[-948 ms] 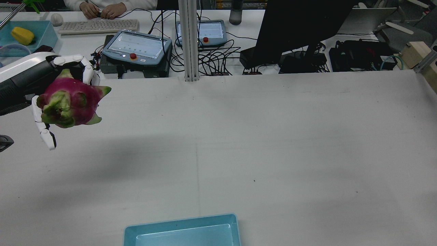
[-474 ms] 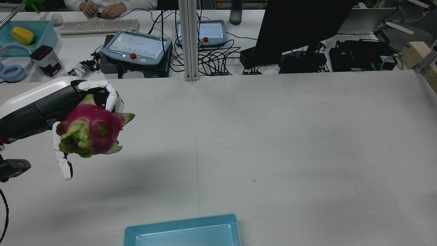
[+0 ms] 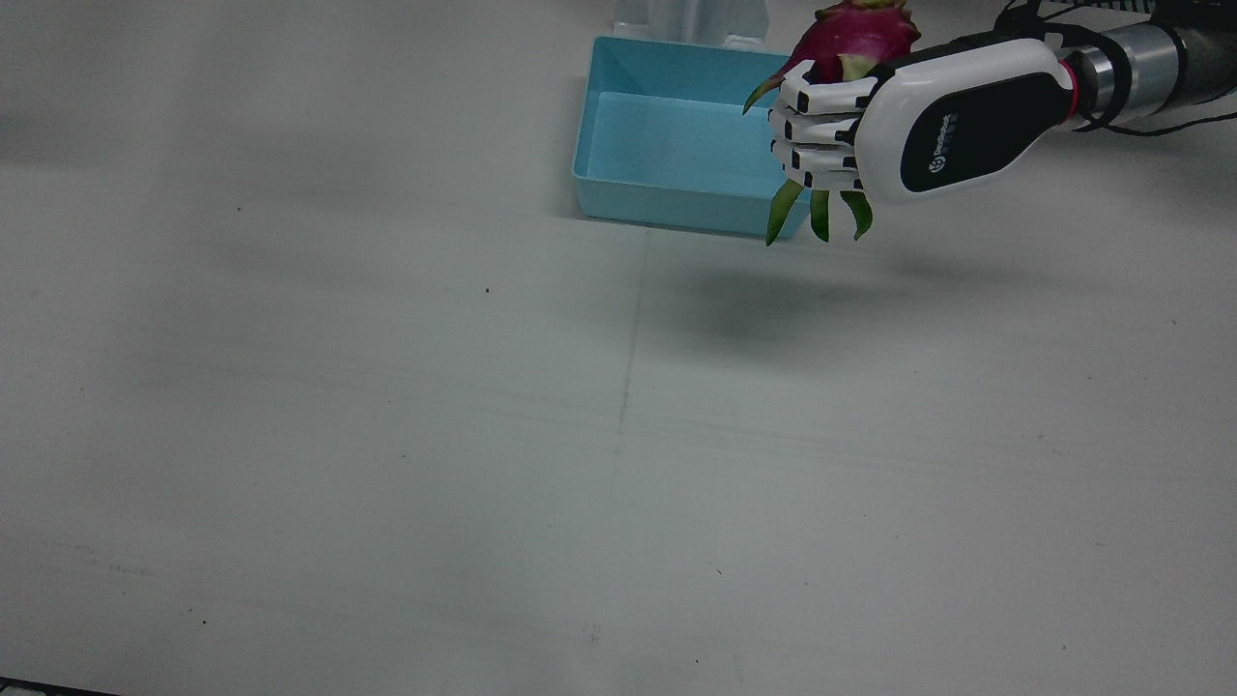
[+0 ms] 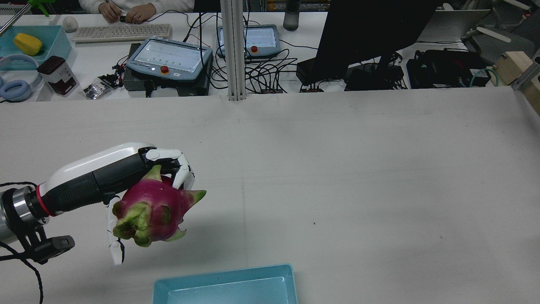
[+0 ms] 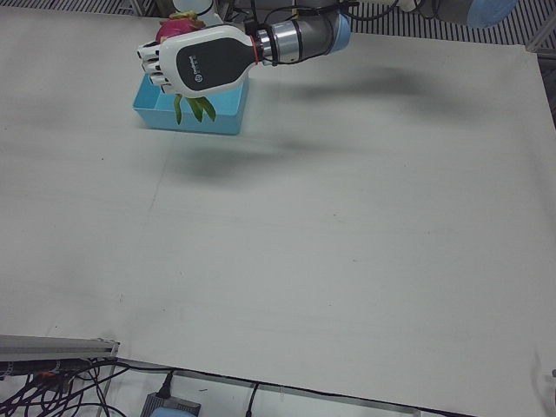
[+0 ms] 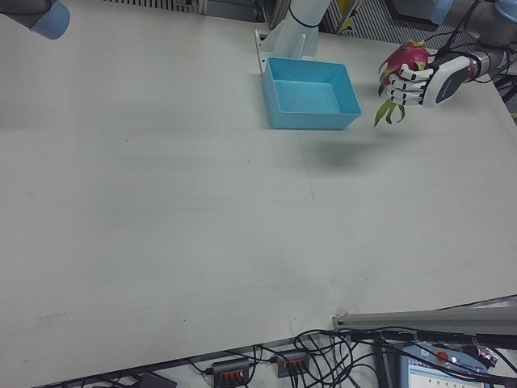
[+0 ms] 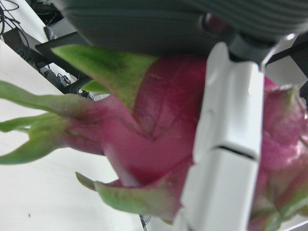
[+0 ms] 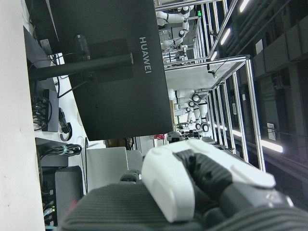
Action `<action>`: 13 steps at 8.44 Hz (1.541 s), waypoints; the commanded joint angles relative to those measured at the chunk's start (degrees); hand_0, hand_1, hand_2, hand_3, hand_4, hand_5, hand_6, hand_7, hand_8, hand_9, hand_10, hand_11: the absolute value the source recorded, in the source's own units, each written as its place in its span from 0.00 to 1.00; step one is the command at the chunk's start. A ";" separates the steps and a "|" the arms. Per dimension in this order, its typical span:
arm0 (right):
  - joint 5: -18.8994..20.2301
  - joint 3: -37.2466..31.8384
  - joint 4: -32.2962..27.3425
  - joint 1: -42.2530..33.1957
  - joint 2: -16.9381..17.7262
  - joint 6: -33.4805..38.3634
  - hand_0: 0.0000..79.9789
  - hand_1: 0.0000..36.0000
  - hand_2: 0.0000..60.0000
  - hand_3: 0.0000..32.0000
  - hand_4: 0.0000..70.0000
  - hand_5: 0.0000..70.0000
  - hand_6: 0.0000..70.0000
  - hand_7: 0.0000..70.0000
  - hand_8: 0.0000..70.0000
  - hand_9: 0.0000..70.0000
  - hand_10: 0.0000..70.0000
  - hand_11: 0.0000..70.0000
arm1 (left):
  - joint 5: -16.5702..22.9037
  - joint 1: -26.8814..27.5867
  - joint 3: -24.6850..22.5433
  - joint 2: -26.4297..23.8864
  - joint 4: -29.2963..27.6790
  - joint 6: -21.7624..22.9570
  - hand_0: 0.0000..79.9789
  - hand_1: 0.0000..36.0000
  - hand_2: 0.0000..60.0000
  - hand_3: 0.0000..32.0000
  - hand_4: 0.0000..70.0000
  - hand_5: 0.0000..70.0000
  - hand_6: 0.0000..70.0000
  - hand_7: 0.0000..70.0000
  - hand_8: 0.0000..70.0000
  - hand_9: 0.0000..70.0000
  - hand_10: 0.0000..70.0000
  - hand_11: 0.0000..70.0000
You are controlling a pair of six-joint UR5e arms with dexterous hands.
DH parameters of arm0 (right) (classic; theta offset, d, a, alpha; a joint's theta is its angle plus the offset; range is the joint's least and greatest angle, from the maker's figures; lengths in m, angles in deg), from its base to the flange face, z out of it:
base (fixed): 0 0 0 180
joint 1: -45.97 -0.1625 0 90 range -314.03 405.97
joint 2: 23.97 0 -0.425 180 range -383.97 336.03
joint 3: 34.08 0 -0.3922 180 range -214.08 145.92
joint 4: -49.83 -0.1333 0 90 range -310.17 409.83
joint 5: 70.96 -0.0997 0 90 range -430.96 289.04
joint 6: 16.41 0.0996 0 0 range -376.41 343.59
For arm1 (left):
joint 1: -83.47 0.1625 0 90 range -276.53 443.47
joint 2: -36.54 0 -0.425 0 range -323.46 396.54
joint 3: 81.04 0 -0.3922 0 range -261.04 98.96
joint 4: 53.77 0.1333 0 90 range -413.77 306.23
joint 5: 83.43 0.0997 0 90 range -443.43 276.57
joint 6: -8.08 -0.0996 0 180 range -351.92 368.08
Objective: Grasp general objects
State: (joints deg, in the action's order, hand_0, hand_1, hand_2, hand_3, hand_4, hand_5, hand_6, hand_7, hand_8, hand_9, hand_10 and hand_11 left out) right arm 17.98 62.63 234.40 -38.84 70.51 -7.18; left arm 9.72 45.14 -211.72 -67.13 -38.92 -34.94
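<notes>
My left hand (image 4: 126, 173) is shut on a pink dragon fruit (image 4: 154, 211) with green scales and holds it in the air. In the rear view it hangs just left of and above the light blue tray (image 4: 223, 278) at the table's near edge. From the front, the left hand (image 3: 908, 121) covers most of the dragon fruit (image 3: 850, 39), beside the tray's (image 3: 676, 208) right rim. The left hand view is filled by the dragon fruit (image 7: 154, 125) with a white finger (image 7: 226, 144) across it. The right hand view shows part of my right hand (image 8: 192, 183), a monitor and the room beyond.
Beyond the table's far edge lie two teach pendants (image 4: 168, 57), cables, a monitor (image 4: 371, 33) and a keyboard with a person's hands (image 4: 124, 14). A bin with a yellow object (image 4: 27, 44) stands far left. A metal post (image 4: 234, 50) rises mid-back.
My left hand has carried the dragon fruit from the table's far left toward the near edge and rightward, closer to the blue tray. Its hold on the fruit is unchanged.
</notes>
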 commanded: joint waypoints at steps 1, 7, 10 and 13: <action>-0.08 0.06 0.00 0.00 0.00 0.00 0.00 0.00 0.00 0.00 0.00 0.00 0.00 0.00 0.00 0.00 0.00 0.00 | 0.02 7.37 -0.02 -0.40 1.49 -1.64 0.87 1.00 1.00 0.00 0.60 1.00 0.66 1.00 0.50 0.73 0.49 0.73; 0.00 0.06 0.00 0.00 0.00 0.00 0.00 0.00 0.00 0.00 0.00 0.00 0.00 0.00 0.00 0.00 0.00 0.00 | 0.11 12.83 -0.28 -0.57 1.41 -1.81 0.89 0.95 0.90 0.00 0.56 1.00 0.61 1.00 0.46 0.67 0.45 0.67; 0.00 0.06 0.00 0.00 0.00 0.00 0.00 0.00 0.00 0.00 0.00 0.00 0.00 0.00 0.00 0.00 0.00 0.00 | 0.11 13.55 -0.28 -0.57 0.88 -1.90 0.78 0.65 0.02 0.00 0.32 0.00 0.11 0.20 0.08 0.04 0.10 0.17; 0.00 0.06 -0.09 0.00 0.00 0.00 0.00 0.00 0.00 0.00 0.00 0.00 0.00 0.00 0.00 0.00 0.00 0.00 | 0.11 13.64 -0.28 -0.57 0.88 -2.16 0.75 0.60 0.00 0.01 0.14 0.00 0.02 0.03 0.01 0.00 0.04 0.09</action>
State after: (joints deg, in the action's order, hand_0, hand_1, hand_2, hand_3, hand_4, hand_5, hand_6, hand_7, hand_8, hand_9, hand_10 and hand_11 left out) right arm 17.95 62.68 234.40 -38.84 70.51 -7.18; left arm 9.79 58.72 -212.00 -67.69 -38.01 -36.96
